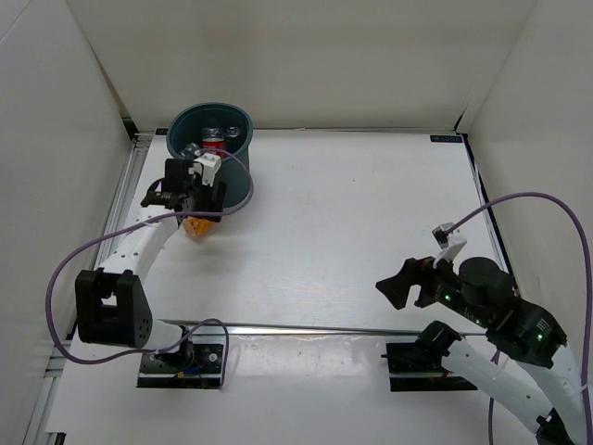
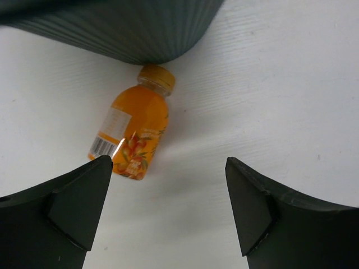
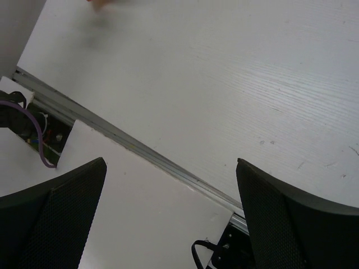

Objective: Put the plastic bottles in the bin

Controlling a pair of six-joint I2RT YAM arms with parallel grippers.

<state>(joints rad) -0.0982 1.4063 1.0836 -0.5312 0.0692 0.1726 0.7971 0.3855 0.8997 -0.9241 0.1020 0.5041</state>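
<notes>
Bottle (image 2: 132, 131) on its side, just beyond left hand (image 2: 168, 162), cap toward bin (image 2: 129, 33)

The stubby orange bottle (image 2: 132, 131) lies on its side on the white table (image 2: 269, 84), its cap pointing at the ribbed wall of the dark teal bin (image 2: 129, 28) and just beside it. The left gripper (image 2: 168, 168) hangs above with jaws wide apart, the bottle's base just beyond one finger.
</notes>
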